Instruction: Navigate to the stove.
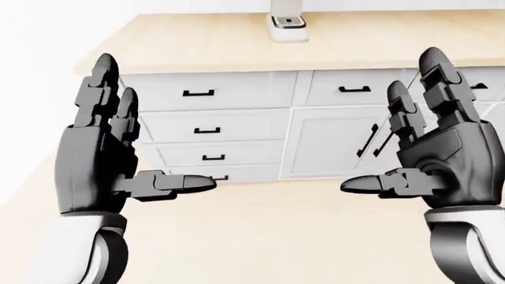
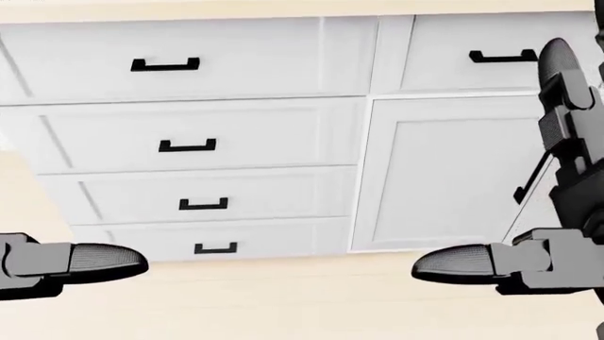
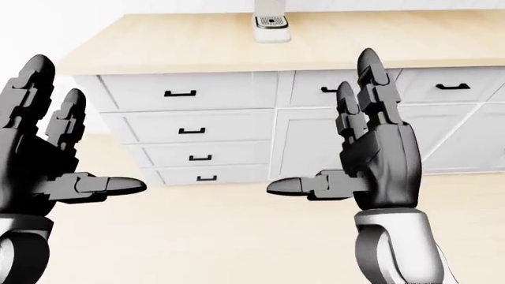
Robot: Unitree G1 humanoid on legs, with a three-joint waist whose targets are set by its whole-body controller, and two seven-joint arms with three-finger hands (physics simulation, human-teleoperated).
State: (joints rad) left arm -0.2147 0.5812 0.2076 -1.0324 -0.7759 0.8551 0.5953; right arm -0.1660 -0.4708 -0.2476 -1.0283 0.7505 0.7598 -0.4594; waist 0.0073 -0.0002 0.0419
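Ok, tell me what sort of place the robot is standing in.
Most likely a kitchen, in simulation. A pale wooden countertop tops white cabinets: a stack of four drawers with black handles, and cabinet doors beside them. A small appliance sits on the counter. No stove shows.

No stove shows in any view, only white drawer fronts and cabinet doors under a pale wooden countertop

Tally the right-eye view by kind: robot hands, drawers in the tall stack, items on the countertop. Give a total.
Hands: 2 (left hand, right hand)
Stacked drawers: 4
Countertop appliance: 1
Total: 7
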